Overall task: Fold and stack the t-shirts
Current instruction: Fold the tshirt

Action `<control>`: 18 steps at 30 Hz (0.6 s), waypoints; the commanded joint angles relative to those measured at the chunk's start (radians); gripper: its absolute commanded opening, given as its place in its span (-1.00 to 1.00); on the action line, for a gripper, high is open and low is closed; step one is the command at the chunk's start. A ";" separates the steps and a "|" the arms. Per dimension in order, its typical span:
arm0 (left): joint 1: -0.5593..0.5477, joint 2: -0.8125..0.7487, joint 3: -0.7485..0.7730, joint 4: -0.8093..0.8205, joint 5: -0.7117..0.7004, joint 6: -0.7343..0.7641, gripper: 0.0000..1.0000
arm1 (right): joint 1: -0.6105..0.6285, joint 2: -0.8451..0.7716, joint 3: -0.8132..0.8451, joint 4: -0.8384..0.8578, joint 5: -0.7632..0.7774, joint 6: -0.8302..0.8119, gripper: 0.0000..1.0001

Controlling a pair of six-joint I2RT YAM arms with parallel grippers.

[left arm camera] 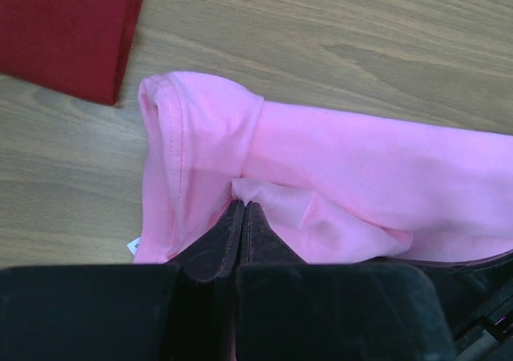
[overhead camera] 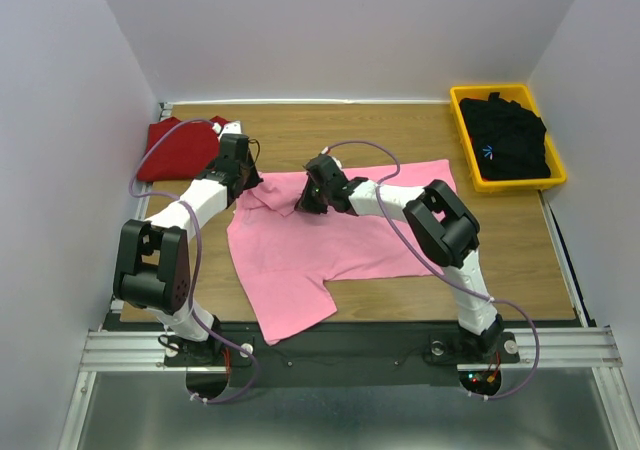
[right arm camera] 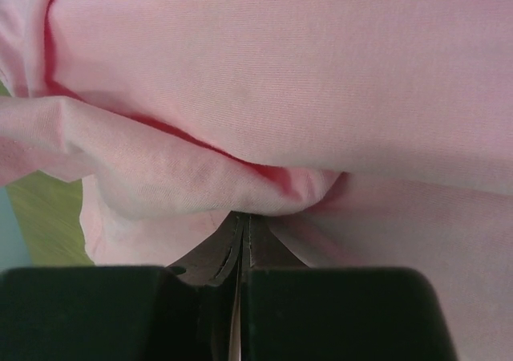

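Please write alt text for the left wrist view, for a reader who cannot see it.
The left pincer, shut, pinches a fold of the light pink t-shirt lying on the wooden table. A dark red t-shirt lies at the upper left.

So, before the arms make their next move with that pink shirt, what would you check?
1. Left gripper shut on the pink t-shirt: ok.
2. Right gripper shut on it too: ok.
3. One layer per gripper: cannot tell, cloth is bunched.
4. Pink t-shirt lying flat: not ok, rumpled around both grippers.
5. Red t-shirt apart from the pink one: ok.
6. Black t-shirt out of the way in the yellow bin: ok.
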 commanded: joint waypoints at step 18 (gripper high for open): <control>-0.006 -0.005 -0.015 0.035 -0.006 0.004 -1.00 | 0.018 -0.159 0.004 -0.021 -0.004 -0.187 -0.94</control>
